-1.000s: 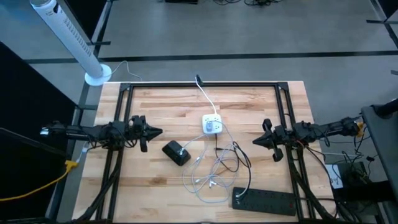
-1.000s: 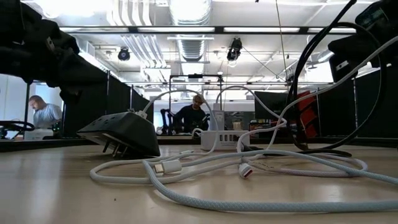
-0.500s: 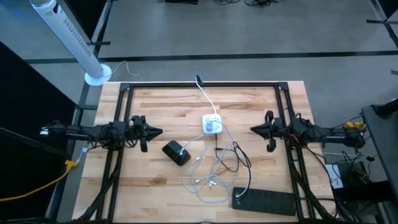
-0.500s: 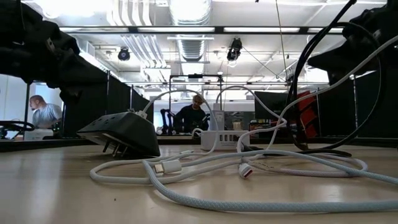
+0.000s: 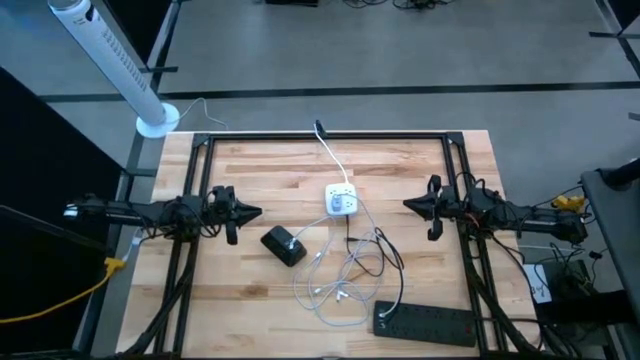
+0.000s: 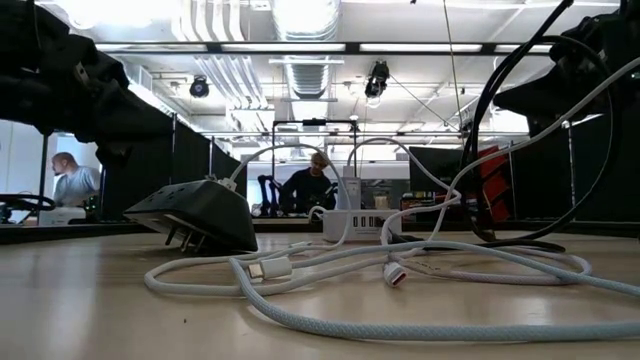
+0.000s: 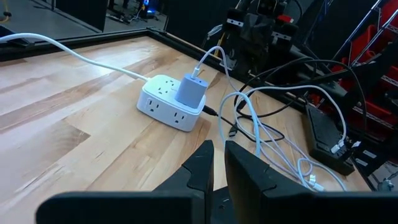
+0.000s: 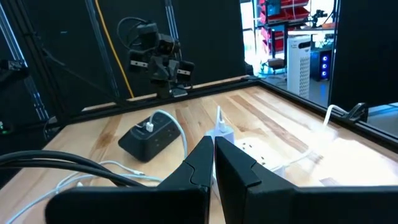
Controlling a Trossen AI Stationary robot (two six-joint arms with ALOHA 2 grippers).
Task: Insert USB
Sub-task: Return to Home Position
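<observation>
A white power cube (image 5: 342,200) (image 7: 171,102) lies mid-table with a white charger (image 7: 193,90) plugged into its top. Loose white cables (image 5: 340,280) coil on the wood nearer the near edge; two free plugs (image 6: 262,268) (image 6: 395,273) rest flat on the table. My left gripper (image 5: 258,211) (image 7: 219,163) hovers shut to the left of the cube, pointing at it. My right gripper (image 5: 406,207) (image 8: 213,155) hovers shut to the cube's right, also pointing at it. Neither touches anything.
A black charging block (image 5: 284,245) (image 8: 151,135) sits left of the cable tangle. A black power strip (image 5: 425,322) lies by the near edge. A black cable (image 5: 385,250) loops through the white ones. Bare wood stretches along the left and far right.
My right gripper has moved toward the table's far edge and a little toward the power cube, staying shut. The cables, cube and left arm have kept still.
</observation>
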